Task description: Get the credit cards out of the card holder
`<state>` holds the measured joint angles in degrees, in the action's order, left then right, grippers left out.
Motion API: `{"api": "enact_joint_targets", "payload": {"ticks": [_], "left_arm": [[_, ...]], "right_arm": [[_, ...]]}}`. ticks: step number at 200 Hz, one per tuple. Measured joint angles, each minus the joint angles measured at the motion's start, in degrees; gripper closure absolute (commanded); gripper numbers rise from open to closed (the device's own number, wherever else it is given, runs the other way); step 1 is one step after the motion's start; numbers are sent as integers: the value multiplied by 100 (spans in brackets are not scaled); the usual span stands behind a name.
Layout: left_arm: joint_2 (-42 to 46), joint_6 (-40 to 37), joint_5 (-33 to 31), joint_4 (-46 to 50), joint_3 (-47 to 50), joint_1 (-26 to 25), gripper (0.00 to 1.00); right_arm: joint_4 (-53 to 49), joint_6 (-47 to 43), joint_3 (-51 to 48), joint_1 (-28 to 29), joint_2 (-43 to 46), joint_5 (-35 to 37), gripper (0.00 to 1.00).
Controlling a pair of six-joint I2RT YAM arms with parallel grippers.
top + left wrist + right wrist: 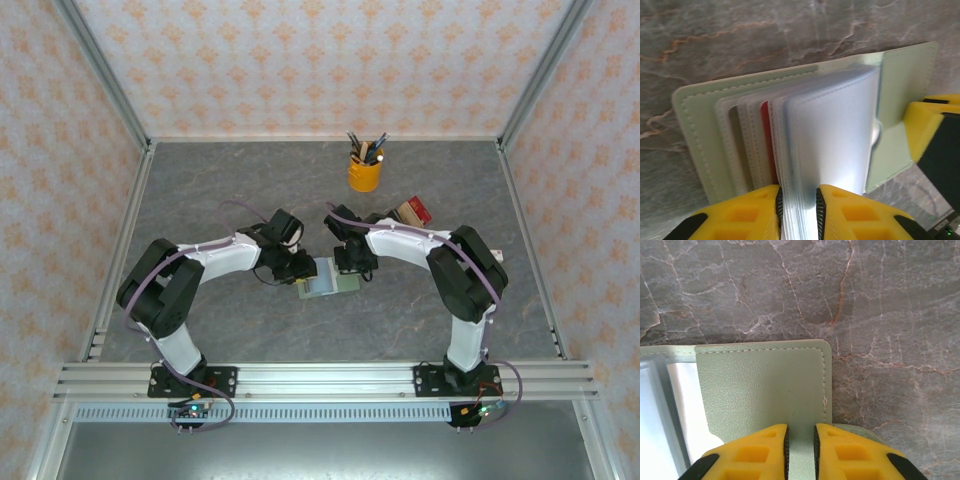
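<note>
Left wrist view: card holder (700,125) held open, sleeves fanned.
Sleeves pinched by left fingers (747,212), flap flat under right fingers (752,452); next, one pair probably must release to draw the red card (768,135).

I have open table (200,190) left of the card holder (330,285); the pencil cup (364,175) and blocks (411,212) stand beyond it, to the right.
</note>
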<state>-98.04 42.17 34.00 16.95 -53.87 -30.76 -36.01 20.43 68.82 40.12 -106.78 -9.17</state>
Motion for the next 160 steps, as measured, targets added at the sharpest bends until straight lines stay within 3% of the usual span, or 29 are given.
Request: {"api": "enact_joint_targets", "payload": {"ticks": [160], "left_arm": [[264,192,903,-1403,299,0,78]], "right_arm": [[433,81,-470,-219,339,-756,80]]}}
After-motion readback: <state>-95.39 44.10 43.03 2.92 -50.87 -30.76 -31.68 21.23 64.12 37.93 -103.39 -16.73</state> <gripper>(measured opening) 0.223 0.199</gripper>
